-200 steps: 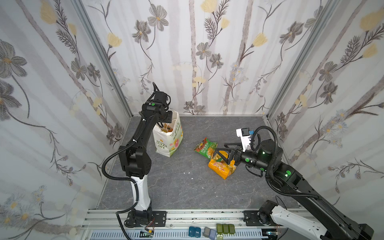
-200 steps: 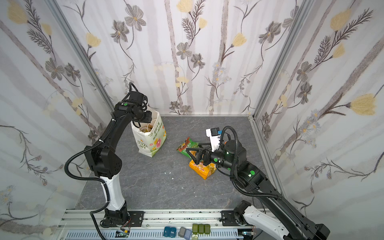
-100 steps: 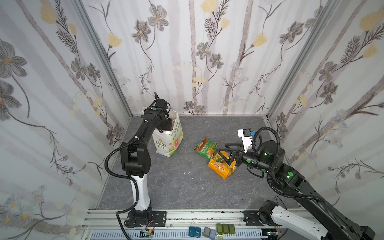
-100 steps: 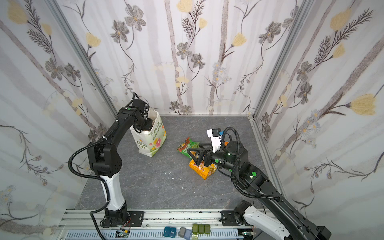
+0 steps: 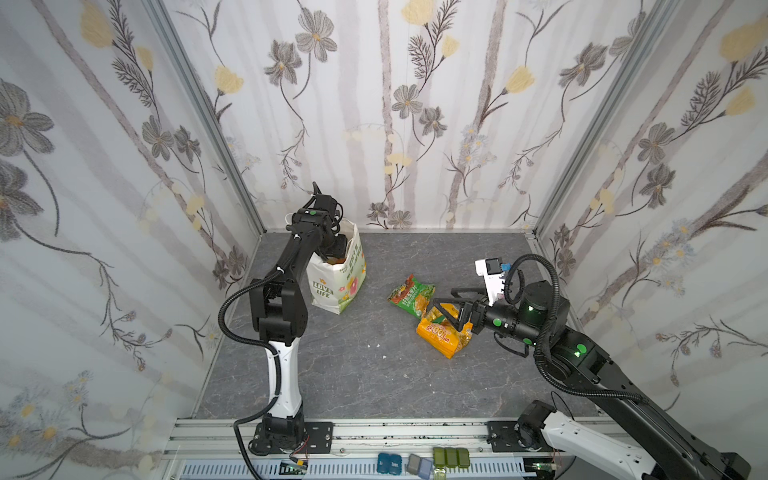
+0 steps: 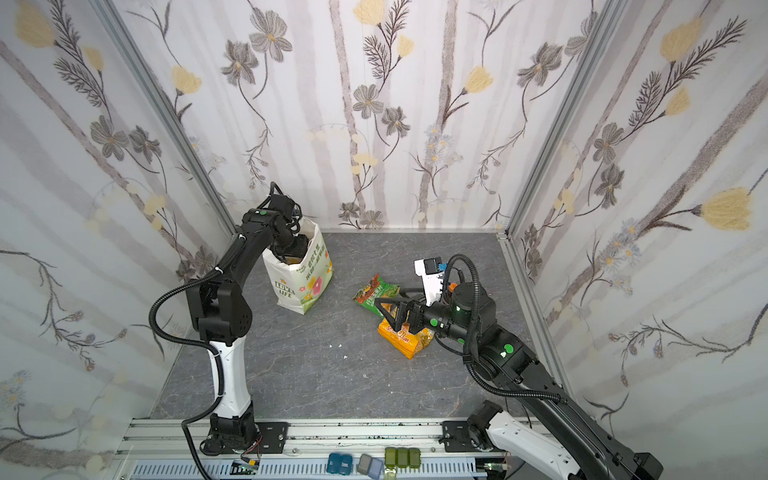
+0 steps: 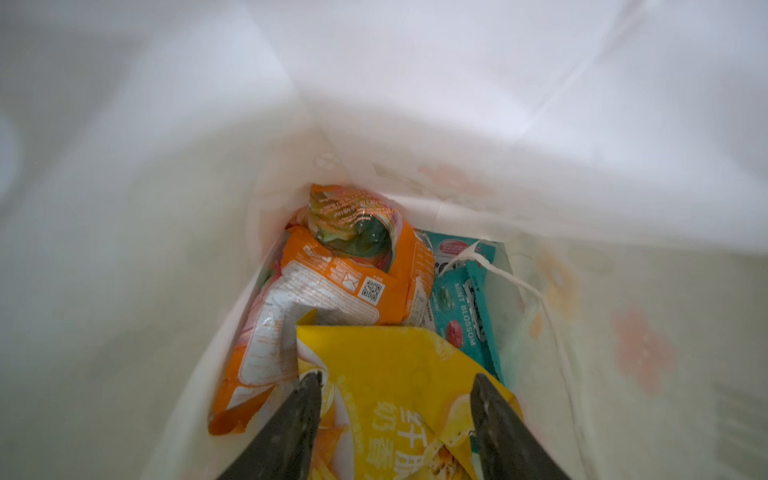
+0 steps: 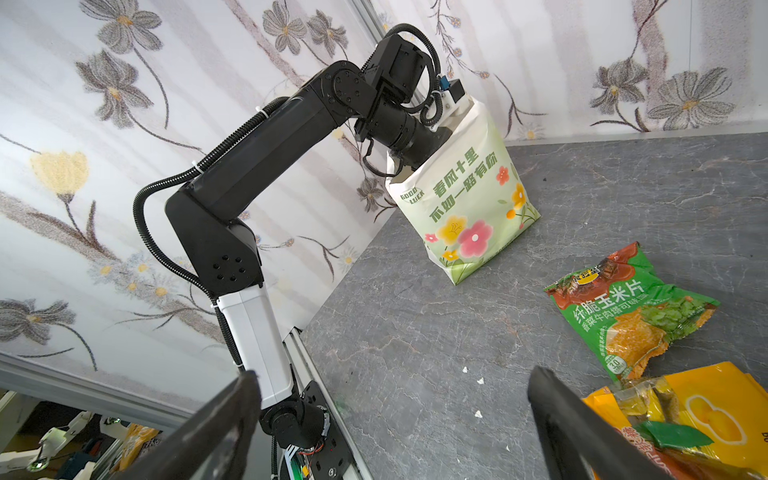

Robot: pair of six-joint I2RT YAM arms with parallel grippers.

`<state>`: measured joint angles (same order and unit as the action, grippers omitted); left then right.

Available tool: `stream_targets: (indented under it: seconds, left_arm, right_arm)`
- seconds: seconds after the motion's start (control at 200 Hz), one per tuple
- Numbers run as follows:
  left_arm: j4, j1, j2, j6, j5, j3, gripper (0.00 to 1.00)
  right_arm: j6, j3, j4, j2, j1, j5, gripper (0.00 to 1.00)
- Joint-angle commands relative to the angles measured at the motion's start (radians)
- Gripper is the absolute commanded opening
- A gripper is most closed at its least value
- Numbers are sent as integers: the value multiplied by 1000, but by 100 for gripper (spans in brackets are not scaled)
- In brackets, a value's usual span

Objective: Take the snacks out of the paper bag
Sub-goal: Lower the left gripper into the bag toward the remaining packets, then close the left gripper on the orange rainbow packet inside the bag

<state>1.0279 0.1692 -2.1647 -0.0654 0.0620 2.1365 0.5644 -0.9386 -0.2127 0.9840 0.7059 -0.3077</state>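
Left wrist view: the left gripper hangs deep inside the paper bag, its jaws parted astride the top of the yellow packet and not yet pinched on it. It would do best to sink slightly, close on that crinkled edge alone, then lift straight up, clear of the white cord. Deeper in the bag lie a glossy, crumpled orange packet and a teal packet. Outside the bag, the right gripper gapes empty near the green packet.

Left claw sunk deeper into paper bag, tips now over yellow packet.
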Motion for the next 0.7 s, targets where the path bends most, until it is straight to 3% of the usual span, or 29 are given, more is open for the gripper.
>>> stream_targets:
  seconds: [0.0,0.195,0.505,0.695]
  left_arm:
    - [54,-1,-43,-17,-47,39,59]
    - [27,-2,-51,-9,-25,-36,62]
    - [-88,-1,-40,-3,-41,-197,76]
    - [-130,-2,-64,16,-33,-250,78]
  right_arm:
    - [-1,-8,15,1,1,-2,99]
    - [1,-5,9,-3,1,-2,99]
    - [3,-14,7,2,2,-14,99]
    - [4,-16,-2,-2,3,-16,99]
